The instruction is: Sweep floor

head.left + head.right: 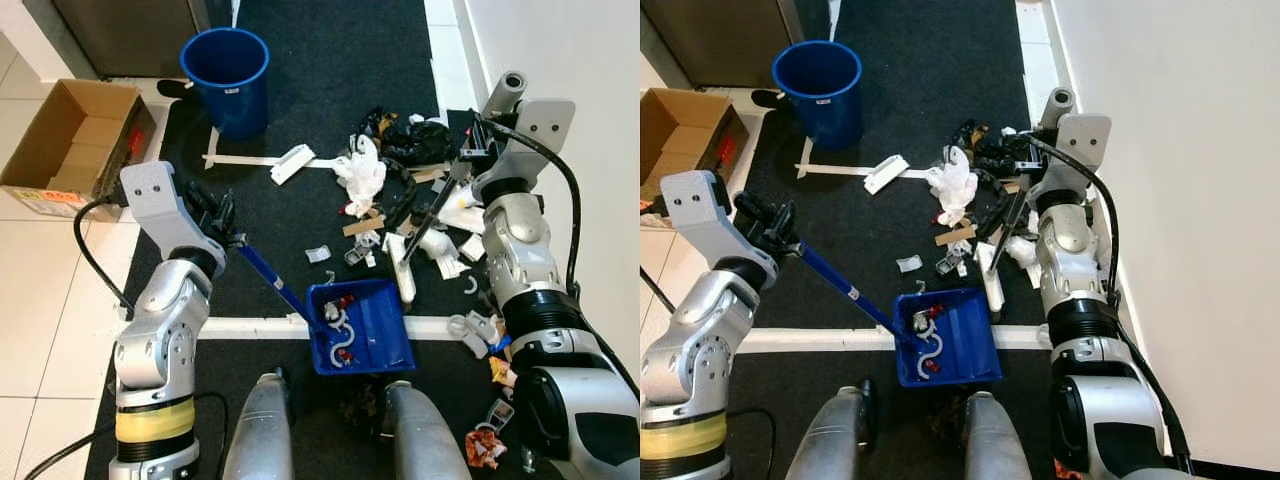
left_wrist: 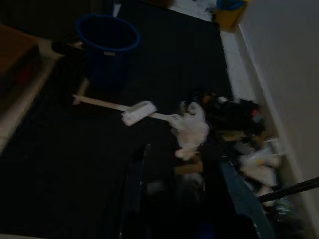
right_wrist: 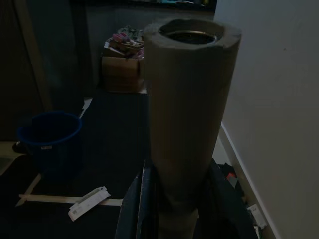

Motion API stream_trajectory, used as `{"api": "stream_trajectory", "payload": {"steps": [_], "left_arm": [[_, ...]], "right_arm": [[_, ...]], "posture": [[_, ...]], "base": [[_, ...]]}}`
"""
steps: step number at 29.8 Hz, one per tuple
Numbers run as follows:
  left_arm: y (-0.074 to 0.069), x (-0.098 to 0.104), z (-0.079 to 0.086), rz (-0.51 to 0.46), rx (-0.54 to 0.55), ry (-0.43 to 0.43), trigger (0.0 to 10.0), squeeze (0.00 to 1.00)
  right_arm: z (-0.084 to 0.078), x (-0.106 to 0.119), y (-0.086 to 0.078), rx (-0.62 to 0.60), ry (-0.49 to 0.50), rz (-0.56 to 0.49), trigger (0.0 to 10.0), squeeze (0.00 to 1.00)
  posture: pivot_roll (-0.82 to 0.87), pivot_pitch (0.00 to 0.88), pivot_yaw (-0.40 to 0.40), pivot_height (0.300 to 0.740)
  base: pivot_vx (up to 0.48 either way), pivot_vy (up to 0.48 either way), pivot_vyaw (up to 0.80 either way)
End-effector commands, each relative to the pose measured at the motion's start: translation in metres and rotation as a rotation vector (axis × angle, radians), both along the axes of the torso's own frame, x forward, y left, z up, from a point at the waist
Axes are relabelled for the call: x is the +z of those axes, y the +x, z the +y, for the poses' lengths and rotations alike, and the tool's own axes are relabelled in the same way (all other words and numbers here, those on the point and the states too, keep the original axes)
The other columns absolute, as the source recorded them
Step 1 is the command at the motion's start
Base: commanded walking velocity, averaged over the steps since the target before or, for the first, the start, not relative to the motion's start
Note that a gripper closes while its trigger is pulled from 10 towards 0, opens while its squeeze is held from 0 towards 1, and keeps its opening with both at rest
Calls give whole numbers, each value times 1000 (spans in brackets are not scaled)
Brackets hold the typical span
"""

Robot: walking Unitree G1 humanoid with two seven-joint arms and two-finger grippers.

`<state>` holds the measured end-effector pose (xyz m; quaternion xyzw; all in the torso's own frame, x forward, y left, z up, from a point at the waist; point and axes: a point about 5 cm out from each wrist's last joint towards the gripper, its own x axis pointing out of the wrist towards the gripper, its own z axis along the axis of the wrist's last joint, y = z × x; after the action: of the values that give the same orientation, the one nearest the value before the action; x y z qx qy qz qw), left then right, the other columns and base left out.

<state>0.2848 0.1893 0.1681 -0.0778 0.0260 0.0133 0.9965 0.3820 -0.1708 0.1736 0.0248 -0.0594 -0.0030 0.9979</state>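
Left gripper fingers clamped round long blue handle of square blue plastic dustpan, pan beyond fingertips on black mat, holding white hooks and red scraps. Right gripper closed round grey broom handle. Round blue bucket well apart.

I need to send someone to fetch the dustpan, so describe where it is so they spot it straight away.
Find the black mat by the wall. At its near edge, at the robot's feet, lies the dustpan, left of the litter pile. It alone is a flat blue tray with a long handle, unlike the round bucket.
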Motion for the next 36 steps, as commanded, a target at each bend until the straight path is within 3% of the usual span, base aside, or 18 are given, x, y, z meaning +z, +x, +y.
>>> {"api": "stream_trajectory", "payload": {"steps": [1, 7, 19, 23, 27, 28, 30, 34, 36], "left_arm": [[-5, -9, 6, 23, 9, 112, 10000, 0], [-6, -4, 6, -11, 4, 47, 10000, 0], [-1, 7, 26, -62, 70, 117, 10000, 0], [-4, 23, 34, -152, 103, 118, 10000, 0], [-11, 25, 41, -145, 126, 131, 10000, 0], [-17, 26, 42, -146, 127, 129, 10000, 1000], [-22, 26, 42, -147, 127, 126, 10000, 1000], [-33, 22, 49, -111, 237, 121, 10000, 1000], [-38, 7, 54, -39, 322, 61, 10000, 1000]], "right_arm": [[-1, -3, -2, -6, 13, -12, 10000, 0], [8, -9, -6, 29, -27, -9, 10000, 0], [5, -4, -4, 21, -35, -24, 10000, 0], [4, -5, -5, 20, -38, -25, 10000, 0], [5, -5, -5, 22, -41, -26, 10000, 0], [4, -5, -6, 22, -42, -26, 10000, 0], [3, -5, -6, 21, -42, -25, 10000, 0], [2, -7, -6, 18, -41, -20, 10000, 0], [6, -9, -5, 33, -43, -12, 10000, 0]], "posture": [[40, 186, -30, 740], [41, 184, -33, 740], [38, 182, -35, 740], [41, 181, -37, 740], [38, 183, -33, 740], [43, 186, -30, 740], [43, 186, -30, 740], [54, 189, -33, 740], [62, 191, -36, 740]], "base": [[0, 0, 0], [0, 0, 0], [0, 0, 0], [0, 0, 0], [0, 0, 0], [0, 0, 0], [0, 0, 0], [0, 0, 0], [0, 0, 0]]}}
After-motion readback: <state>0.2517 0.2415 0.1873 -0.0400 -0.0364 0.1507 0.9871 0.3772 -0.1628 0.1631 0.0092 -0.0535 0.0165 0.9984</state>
